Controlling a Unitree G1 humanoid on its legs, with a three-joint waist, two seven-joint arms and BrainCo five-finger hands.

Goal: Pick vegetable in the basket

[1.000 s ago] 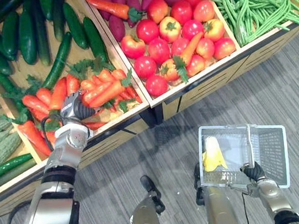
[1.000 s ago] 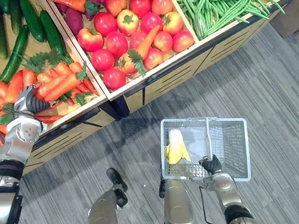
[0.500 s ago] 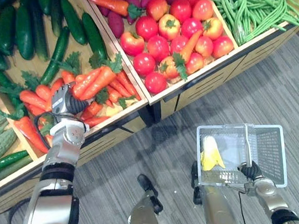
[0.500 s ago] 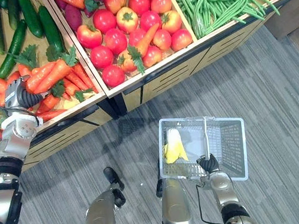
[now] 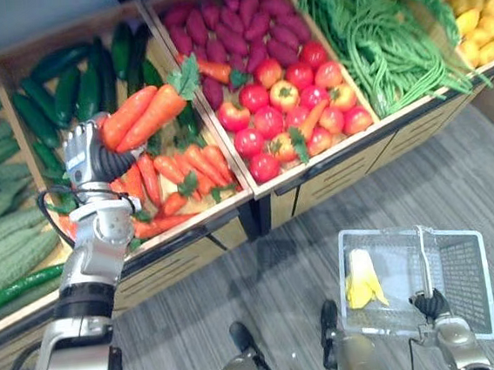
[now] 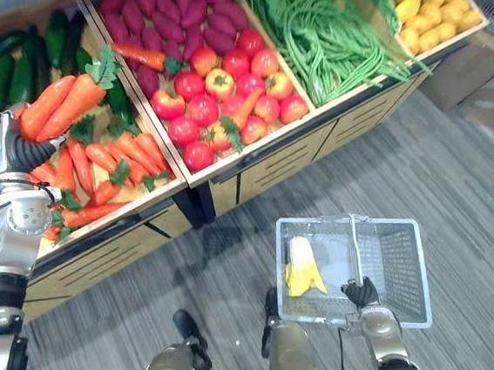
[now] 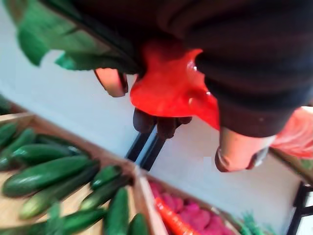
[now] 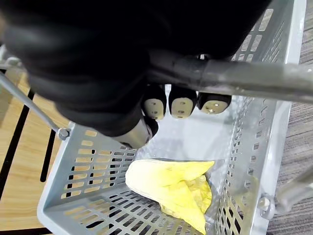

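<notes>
My left hand (image 5: 87,157) is shut on two orange carrots (image 5: 140,115) with green tops, lifted above the carrot bin (image 5: 171,170). In the left wrist view the carrots (image 7: 168,88) sit pressed against my curled fingers (image 7: 110,81). My right hand (image 5: 431,305) is shut on the handle (image 8: 244,78) of a grey plastic basket (image 5: 463,247) held low over the floor. A yellow vegetable (image 5: 361,281) lies in the basket's left end, and it is the yellow vegetable (image 8: 171,188) under my fingers in the right wrist view.
The wooden stand holds cucumbers (image 5: 63,89), bitter gourds (image 5: 3,243), purple sweet potatoes (image 5: 245,28), tomatoes (image 5: 288,111), green beans (image 5: 372,33) and yellow produce (image 5: 475,10). Grey floor (image 5: 274,279) lies between stand and basket.
My left hand has raised the two carrots further above the bin. The view has tilted up, showing more of the stand's back. The basket stays held.
</notes>
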